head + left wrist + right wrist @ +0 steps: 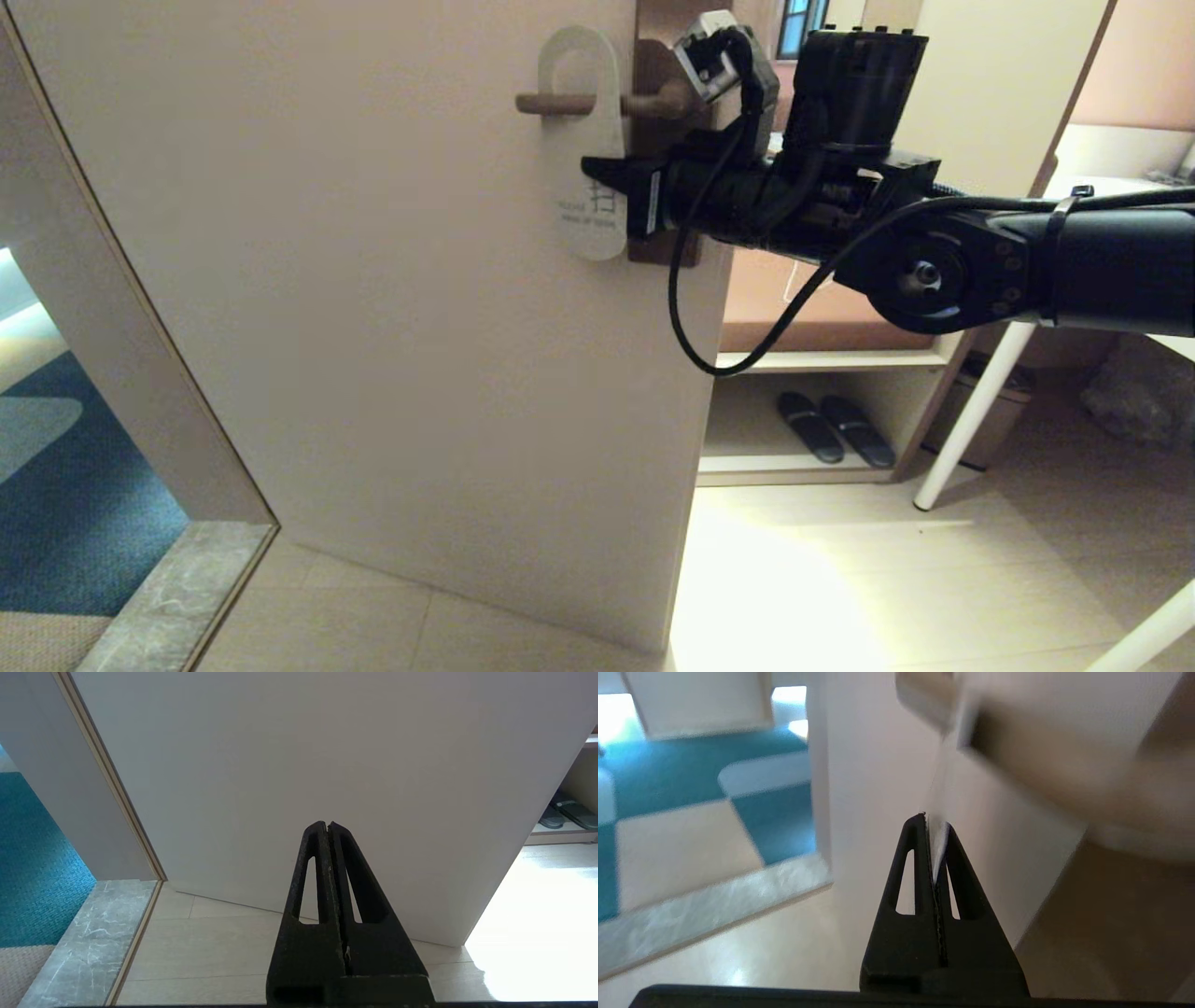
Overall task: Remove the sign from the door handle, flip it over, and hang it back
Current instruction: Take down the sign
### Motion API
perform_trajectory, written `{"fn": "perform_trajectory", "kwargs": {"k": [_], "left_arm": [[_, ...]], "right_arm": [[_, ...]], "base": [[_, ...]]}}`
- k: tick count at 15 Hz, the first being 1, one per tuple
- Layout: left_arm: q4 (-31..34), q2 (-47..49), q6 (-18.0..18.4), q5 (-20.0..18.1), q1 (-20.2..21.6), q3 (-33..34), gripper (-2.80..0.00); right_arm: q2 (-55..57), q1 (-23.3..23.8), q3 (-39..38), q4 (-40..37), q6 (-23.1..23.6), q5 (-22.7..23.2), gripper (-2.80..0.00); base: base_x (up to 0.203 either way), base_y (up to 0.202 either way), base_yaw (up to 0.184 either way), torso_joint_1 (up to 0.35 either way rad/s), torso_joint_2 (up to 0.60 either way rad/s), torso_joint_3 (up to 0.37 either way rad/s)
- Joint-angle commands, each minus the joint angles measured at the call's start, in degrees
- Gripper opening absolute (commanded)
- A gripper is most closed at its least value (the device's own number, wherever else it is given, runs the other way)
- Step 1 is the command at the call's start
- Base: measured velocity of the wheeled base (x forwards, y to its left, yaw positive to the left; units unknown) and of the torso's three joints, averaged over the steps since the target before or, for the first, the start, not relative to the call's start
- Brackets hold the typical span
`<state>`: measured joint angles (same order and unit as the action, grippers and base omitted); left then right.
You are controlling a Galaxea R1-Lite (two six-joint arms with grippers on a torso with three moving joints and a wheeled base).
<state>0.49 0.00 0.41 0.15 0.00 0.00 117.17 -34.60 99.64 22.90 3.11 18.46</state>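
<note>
Hotel room entrance, card sign [586,140] on door handle [560,103], slippers [834,427] on low shelf [812,359], teal patterned corridor carpet [65,504] outside

Door [373,280] close behind sign [590,140]

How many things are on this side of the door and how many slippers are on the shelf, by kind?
Sign, off-white side out, hung on the handle, pinched by the right gripper: 1
Door handle: 1
Backplate: 1
Dark slippers: 2
Total: 5
</note>
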Motion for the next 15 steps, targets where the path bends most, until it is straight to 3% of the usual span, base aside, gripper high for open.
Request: {"fn": "perform_trajectory", "kwargs": {"k": [1, 15], "left_arm": [[0.0, 0.1, 0.0, 0.0, 0.0, 0.0, -2.8], [0.0, 0.1, 0.0, 0.0, 0.0, 0.0, -2.8]], "right_arm": [[1.2, -1.3, 0.4, 1.2, 0.1, -1.8, -2.8], [4.1, -3.7, -1.1, 11.8, 0.6, -14.9, -2.8]], "base": [[0.0, 0.0, 0.0, 0.0, 0.0, 0.0], [0.0, 0.0, 0.0, 0.0, 0.0, 0.0]]}}
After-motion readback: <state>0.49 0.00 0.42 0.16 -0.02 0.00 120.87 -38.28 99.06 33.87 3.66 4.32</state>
